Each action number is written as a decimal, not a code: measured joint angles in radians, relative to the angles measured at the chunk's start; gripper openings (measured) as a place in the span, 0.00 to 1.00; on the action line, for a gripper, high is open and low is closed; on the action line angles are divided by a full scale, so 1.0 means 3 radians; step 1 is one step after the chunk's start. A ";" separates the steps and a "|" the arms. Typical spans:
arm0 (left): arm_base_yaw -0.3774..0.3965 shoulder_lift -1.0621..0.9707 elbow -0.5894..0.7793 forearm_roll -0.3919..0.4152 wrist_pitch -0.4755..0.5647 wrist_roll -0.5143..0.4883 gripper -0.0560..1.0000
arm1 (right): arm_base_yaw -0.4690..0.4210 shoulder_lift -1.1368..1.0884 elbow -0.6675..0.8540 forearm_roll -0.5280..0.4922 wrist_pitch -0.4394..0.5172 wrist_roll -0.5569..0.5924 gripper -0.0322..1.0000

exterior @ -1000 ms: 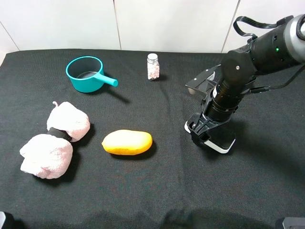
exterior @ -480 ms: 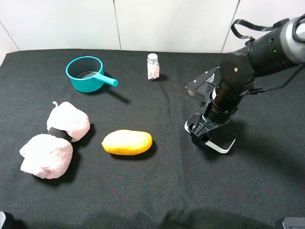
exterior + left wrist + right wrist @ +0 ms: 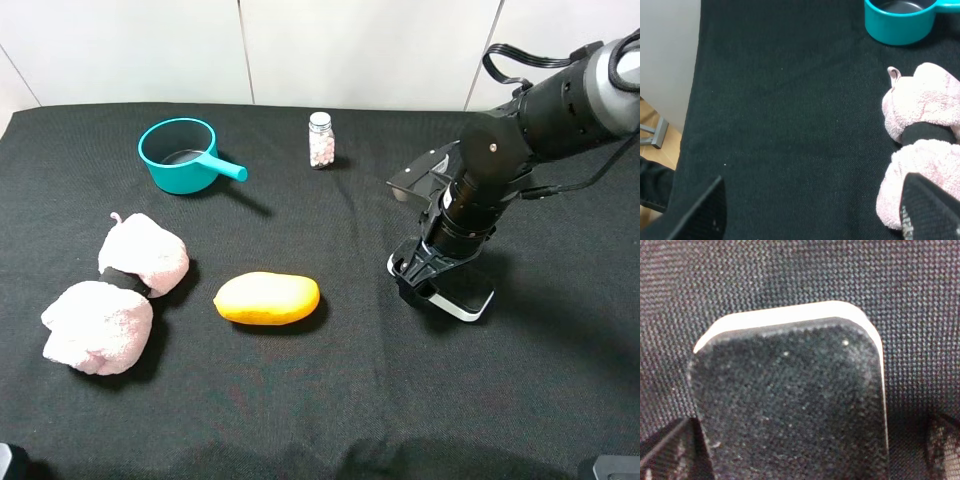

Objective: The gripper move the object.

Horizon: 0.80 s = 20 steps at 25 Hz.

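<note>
Right now the right gripper [image 3: 421, 283] straddles the board eraser [image 3: 468, 298], jaws spread wide, unclamped. The left gripper [image 3: 815, 210] hangs released beside pink towels [image 3: 922, 112].

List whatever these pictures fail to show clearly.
- Flat black-felt block on a white plastic base: exterior high view, mostly covered by the right claw; right wrist view, one end cut off by the frame.
- Claw-block contact: fingertips are only blurred corners there.
- Small glass jar: contents too small, exterior high view.
- Left claw: fingers cut off, left wrist view.
</note>
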State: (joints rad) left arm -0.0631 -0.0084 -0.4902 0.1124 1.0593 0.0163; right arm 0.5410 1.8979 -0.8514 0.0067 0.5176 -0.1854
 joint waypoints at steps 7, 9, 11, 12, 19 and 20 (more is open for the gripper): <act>0.0000 0.0000 0.0000 0.0000 0.0000 0.0000 0.78 | 0.0000 0.0000 0.0000 0.0000 0.0000 0.0000 0.70; 0.0000 0.0000 0.0000 0.0000 0.0000 0.0000 0.78 | 0.0000 0.0000 0.0000 0.0000 0.0000 0.0000 0.70; 0.0000 0.0000 0.0000 0.0000 0.0000 0.0000 0.78 | 0.0000 0.0000 0.0000 0.0000 0.0000 0.0000 0.70; 0.0000 0.0000 0.0000 0.0000 0.0000 0.0000 0.78 | 0.0000 0.0000 0.0000 0.0000 0.0000 0.0000 0.69; 0.0000 0.0000 0.0000 0.0000 0.0000 0.0000 0.78 | 0.0000 0.0000 0.0000 -0.0003 0.0000 0.0000 0.56; 0.0000 0.0000 0.0000 0.0000 0.0000 0.0000 0.78 | 0.0000 0.0000 0.0000 -0.0003 0.0000 0.0000 0.53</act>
State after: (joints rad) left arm -0.0631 -0.0084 -0.4902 0.1124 1.0593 0.0163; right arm 0.5410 1.8979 -0.8514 0.0057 0.5176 -0.1854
